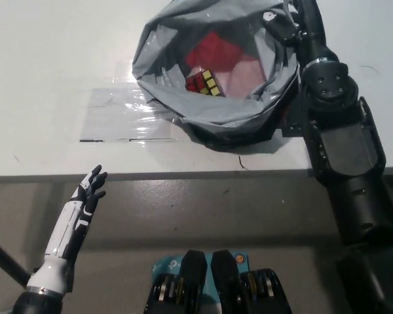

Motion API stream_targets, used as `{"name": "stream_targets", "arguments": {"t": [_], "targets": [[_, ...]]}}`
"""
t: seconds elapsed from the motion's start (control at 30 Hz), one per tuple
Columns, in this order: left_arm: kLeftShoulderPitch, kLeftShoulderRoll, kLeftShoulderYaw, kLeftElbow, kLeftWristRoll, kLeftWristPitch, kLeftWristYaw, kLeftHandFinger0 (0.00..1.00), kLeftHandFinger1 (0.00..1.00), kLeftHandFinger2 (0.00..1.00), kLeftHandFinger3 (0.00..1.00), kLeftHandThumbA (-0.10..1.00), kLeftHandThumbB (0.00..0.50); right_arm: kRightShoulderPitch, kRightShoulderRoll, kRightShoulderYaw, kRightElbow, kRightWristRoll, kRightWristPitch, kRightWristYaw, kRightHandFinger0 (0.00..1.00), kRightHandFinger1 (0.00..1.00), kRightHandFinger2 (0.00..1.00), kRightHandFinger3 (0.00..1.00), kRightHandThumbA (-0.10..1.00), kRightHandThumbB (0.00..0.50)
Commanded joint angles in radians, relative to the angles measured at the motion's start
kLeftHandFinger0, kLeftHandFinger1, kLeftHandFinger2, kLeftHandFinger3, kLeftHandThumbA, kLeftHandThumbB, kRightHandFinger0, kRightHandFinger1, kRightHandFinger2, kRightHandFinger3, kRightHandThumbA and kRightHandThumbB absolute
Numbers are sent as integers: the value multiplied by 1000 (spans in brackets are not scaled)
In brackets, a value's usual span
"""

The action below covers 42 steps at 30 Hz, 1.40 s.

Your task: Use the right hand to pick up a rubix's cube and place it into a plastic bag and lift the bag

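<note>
White table [46,78] (clear tape patch [118,118]) under grey bag [216,111].
</note>
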<state>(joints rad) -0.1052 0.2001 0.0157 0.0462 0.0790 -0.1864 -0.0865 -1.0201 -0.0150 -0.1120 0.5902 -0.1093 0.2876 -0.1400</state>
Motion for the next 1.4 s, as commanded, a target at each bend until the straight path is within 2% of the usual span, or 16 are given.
{"name": "stream_targets", "arguments": {"t": [0.0, 0.03, 0.07, 0.13, 0.17, 0.27, 0.37, 0.57, 0.93, 1.0, 1.03, 1.07, 1.17, 1.2, 1.3, 1.37], "targets": [[-32, 20, 1, -7, 24, -18, 7, 957, 1000, 1000, 1000, 1000, 137, -190, 77, -268, -65, 522, 182, 114, 0, 159, 589, 693, -100, 139], [-31, 20, 1, -9, 24, -16, 8, 956, 1000, 1000, 1000, 1000, 136, -214, 77, -288, -49, 582, 182, 114, 0, 142, 575, 654, -100, 118], [-28, 18, 2, -12, 24, -12, 10, 958, 1000, 1000, 1000, 1000, 131, -267, 86, -338, -24, 705, 182, 75, 0, 119, 558, 480, -100, 111], [-25, 17, 3, -14, 20, -9, 8, 971, 1000, 1000, 1000, 1000, 136, -319, 91, -376, -7, 802, 182, 35, 0, 125, 608, 528, -100, 96], [-24, 17, 3, -15, 21, -8, 8, 972, 1000, 1000, 1000, 1000, 137, -342, 93, -394, -5, 836, 182, 18, 0, 167, 642, 929, -100, 83], [-24, 17, 2, -12, 25, -13, 10, 971, 1000, 1000, 1000, 1000, 136, -429, 105, -479, 10, 896, 182, -19, 0, 252, 745, 959, -100, 103], [-22, 17, 1, -14, 27, -16, 11, 971, 1000, 1000, 1000, 1000, 135, -524, 97, -535, 49, 889, 182, -41, 0, 298, 759, 1000, -100, 87], [-26, 21, -1, -15, 23, -15, 4, 987, 1000, 1000, 1000, 998, 131, -673, 68, -581, 100, 858, 182, -56, 0, 256, 738, 1000, -100, 47], [-24, 18, -9, -29, 33, 7, 1, 964, 1000, 1000, 1000, 964, 98, -846, 72, -554, 100, 803, 182, -87, 0, 245, 769, 915, -100, 57], [-24, 18, -9, -30, 33, 10, 1, 962, 1000, 1000, 1000, 962, 96, -857, 71, -550, 101, 801, 182, -88, 0, 246, 776, 1000, -100, 37], [-24, 18, -10, -30, 34, 9, 1, 961, 1000, 1000, 1000, 960, 95, -868, 70, -547, 106, 799, 182, -90, 0, 241, 773, 949, -100, 37], [-24, 18, -10, -29, 37, 6, 2, 957, 1000, 1000, 1000, 959, 95, -884, 69, -541, 112, 796, 182, -86, 0, 231, 738, 663, -100, 28], [-25, 20, -12, -28, 44, 0, 4, 948, 1000, 1000, 1000, 965, 100, -915, 65, -531, 123, 797, 182, -77, 0, 244, 731, 784, -100, 16], [-25, 21, -12, -29, 45, 0, 4, 945, 1000, 1000, 1000, 968, 101, -924, 65, -531, 126, 800, 182, -74, 0, 245, 732, 1000, -100, 29], [-24, 20, -12, -38, 49, 11, 5, 947, 1000, 1000, 1000, 970, 101, -950, 66, -525, 120, 799, 182, -70, 0, 218, 716, 1000, -100, 52], [-24, 19, -13, -40, 51, 15, 6, 947, 1000, 1000, 1000, 970, 99, -956, 66, -521, 120, 801, 182, -79, 0, 188, 689, 1000, -100, 17]]}}
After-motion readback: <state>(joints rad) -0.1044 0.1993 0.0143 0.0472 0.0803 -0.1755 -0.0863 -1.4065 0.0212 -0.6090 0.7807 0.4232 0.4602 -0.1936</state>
